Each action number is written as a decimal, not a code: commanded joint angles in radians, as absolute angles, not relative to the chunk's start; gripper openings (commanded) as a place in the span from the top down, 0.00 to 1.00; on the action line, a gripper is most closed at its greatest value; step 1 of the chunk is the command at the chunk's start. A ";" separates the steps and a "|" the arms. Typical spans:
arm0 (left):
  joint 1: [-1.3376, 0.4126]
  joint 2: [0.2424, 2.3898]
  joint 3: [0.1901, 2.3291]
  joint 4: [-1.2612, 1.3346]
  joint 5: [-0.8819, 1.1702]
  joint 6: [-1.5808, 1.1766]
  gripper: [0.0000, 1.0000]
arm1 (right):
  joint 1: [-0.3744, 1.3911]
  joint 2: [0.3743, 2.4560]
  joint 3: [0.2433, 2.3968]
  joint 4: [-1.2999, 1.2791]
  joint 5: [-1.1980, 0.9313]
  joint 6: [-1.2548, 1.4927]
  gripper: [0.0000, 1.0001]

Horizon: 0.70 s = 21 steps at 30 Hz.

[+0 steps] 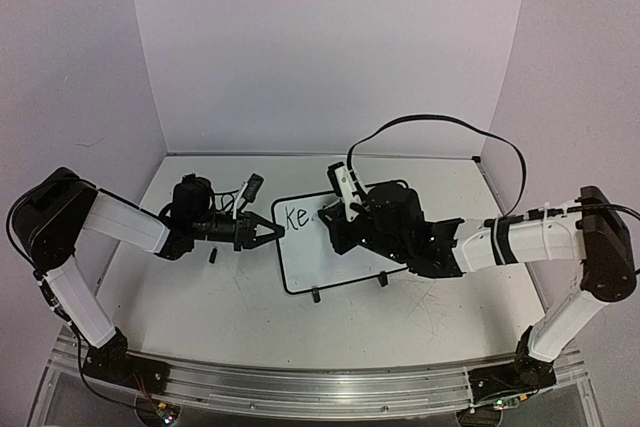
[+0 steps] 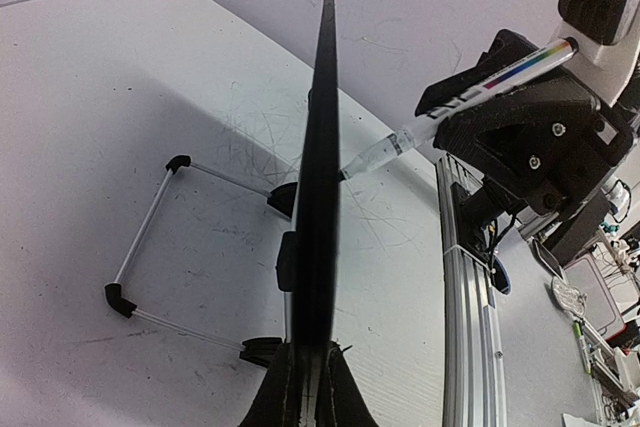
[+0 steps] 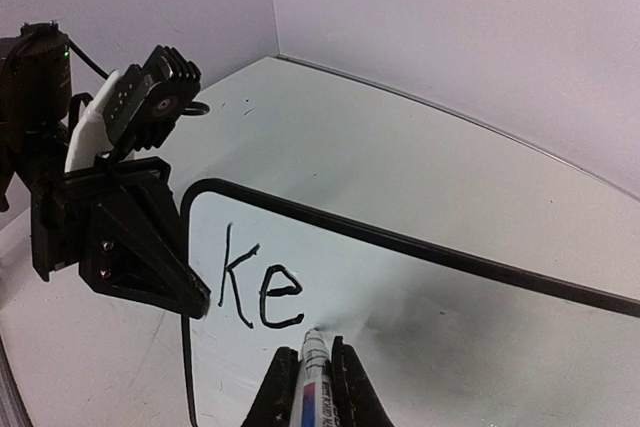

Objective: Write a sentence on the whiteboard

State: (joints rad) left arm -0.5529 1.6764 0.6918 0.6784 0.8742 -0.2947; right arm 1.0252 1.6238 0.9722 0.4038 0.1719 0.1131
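top view looks down from behind; wrist views closely share the whiteboard.

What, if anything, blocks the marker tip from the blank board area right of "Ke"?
Nothing visible. The marker in the right gripper sits just after the letters; the whiteboard beyond is bare.

Lilac walls, scuffed white table

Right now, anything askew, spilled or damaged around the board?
Nothing spilled or broken. The small white black-framed whiteboard sits slightly skewed to the table edge, its left edge clamped by the left pincer. A small black piece, possibly a cap, lies loose beside that pincer. The white tabletop shows scribbled scuffs.
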 commanded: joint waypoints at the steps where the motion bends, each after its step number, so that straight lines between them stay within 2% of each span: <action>1: -0.552 1.639 0.706 0.682 0.903 -0.285 1.00 | 1.024 1.609 1.001 0.448 0.207 0.118 1.00; 21: -0.552 1.633 0.704 0.678 0.905 -0.287 1.00 | 1.023 1.634 1.013 0.460 0.240 0.127 1.00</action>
State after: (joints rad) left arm -0.5529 1.6740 0.6918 0.6781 0.8791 -0.2913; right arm 1.0252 1.6240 0.9726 0.4258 0.1973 0.1134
